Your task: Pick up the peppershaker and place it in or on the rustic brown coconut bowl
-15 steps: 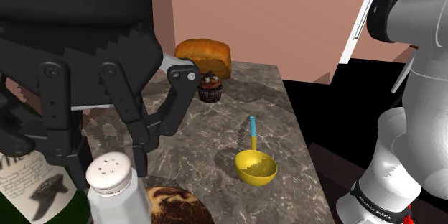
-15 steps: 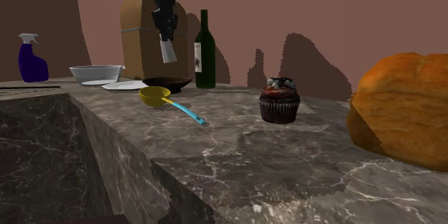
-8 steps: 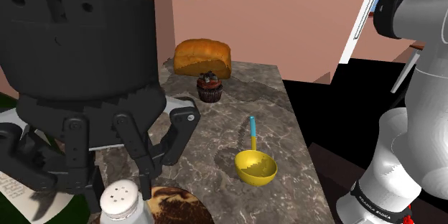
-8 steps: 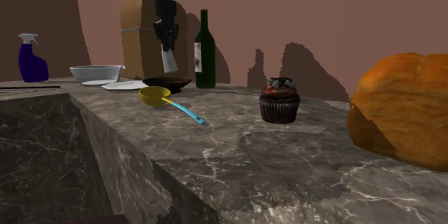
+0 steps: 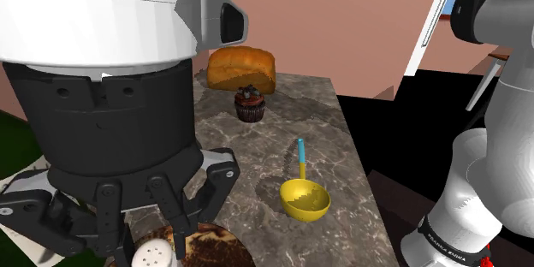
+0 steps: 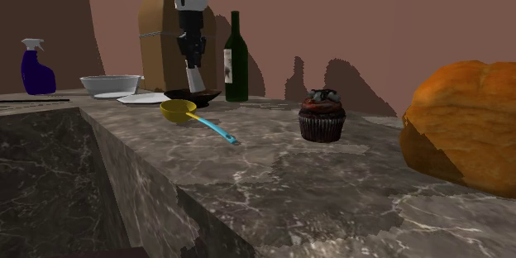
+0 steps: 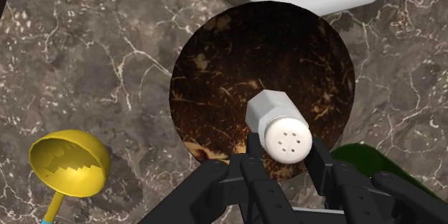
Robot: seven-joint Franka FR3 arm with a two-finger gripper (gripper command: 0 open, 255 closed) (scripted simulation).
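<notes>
We are looking at flat, even simulator light, with no glare and no blur. Beneath the claw [image 7: 286, 151], the bowl [image 7: 237, 64] is showing dark inside, while the white shaker [image 7: 276, 118] in its grip is reading bright. The second exterior view is running dimmer, with jagged-edged shadows lying on the wall [image 6: 413, 16] behind the cupcake [image 6: 322, 116]. The yellow scoop [image 5: 305, 199] is casting a soft shadow toward the claw.

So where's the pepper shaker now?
Wrist view: the shaker is clasped in the claw, over the brown bowl; it's at the shoulder view's bottom left.
</notes>
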